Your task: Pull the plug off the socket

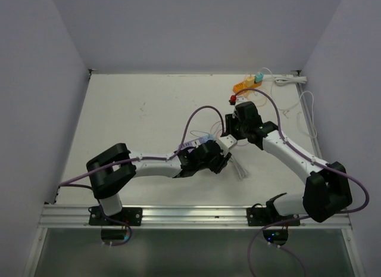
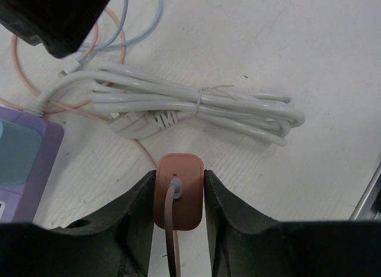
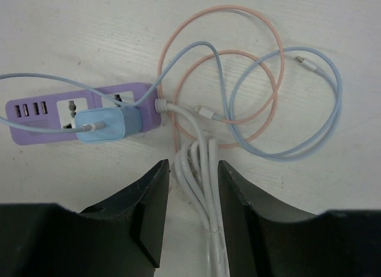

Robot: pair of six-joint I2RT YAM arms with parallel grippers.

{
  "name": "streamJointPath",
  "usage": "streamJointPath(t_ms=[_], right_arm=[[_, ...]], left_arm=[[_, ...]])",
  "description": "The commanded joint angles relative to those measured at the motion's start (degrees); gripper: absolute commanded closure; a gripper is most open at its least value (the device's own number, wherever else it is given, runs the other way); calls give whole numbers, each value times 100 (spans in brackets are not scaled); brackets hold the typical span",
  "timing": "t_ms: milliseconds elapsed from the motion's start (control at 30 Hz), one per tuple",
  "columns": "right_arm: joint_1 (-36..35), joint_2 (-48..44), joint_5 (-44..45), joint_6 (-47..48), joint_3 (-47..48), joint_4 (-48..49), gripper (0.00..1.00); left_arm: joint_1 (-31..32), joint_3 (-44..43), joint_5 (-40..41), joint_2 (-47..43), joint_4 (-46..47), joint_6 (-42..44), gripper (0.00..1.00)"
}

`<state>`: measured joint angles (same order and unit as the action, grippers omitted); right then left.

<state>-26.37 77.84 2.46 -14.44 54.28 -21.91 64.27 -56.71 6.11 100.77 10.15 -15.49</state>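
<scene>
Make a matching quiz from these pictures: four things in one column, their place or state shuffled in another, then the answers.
Things
1. pink plug
2. blue plug
3. white cord
4. right gripper

Place or state
A. plugged into the purple power strip
B. open, hovering above the white cord
C. clamped by the left gripper
D. bundled and tied

Pairs: 1-C, 2-A, 3-D, 4-B

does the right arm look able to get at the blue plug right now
Probably yes: the blue plug stands uncovered on the purple strip, and the right arm has its open jaws hanging near it, holding nothing.
</scene>
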Motion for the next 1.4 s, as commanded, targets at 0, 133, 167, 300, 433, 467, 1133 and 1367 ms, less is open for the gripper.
streamJointPath(t_ms=[0, 133, 167, 300, 433, 467, 1133, 1367], right_arm=[[-9, -243, 475, -103, -49, -94, 57], [9, -348, 633, -182, -49, -155, 57], [18, -366, 650, -182, -49, -164, 57], [27, -472, 756, -209, -76, -226, 57], [36, -621, 835, -217, -85, -313, 57], [27, -665, 835, -217, -84, -322, 57], [35, -1034, 378, -59, -146, -375, 47], [27, -912, -34, -7, -260, -235, 31]], left_arm=[[138, -262, 356, -31, -57, -86, 57], [165, -341, 242, -58, -127, -147, 47], [165, -341, 207, -84, -128, -165, 41], [173, -376, 172, -180, -180, -236, 31], [174, -315, 163, -444, -189, -367, 23], [174, -306, 180, -584, -198, -420, 21], [-994, 880, 954, -2553, -611, -588, 2], [-1487, 1092, 945, -1966, -743, 422, 1]])
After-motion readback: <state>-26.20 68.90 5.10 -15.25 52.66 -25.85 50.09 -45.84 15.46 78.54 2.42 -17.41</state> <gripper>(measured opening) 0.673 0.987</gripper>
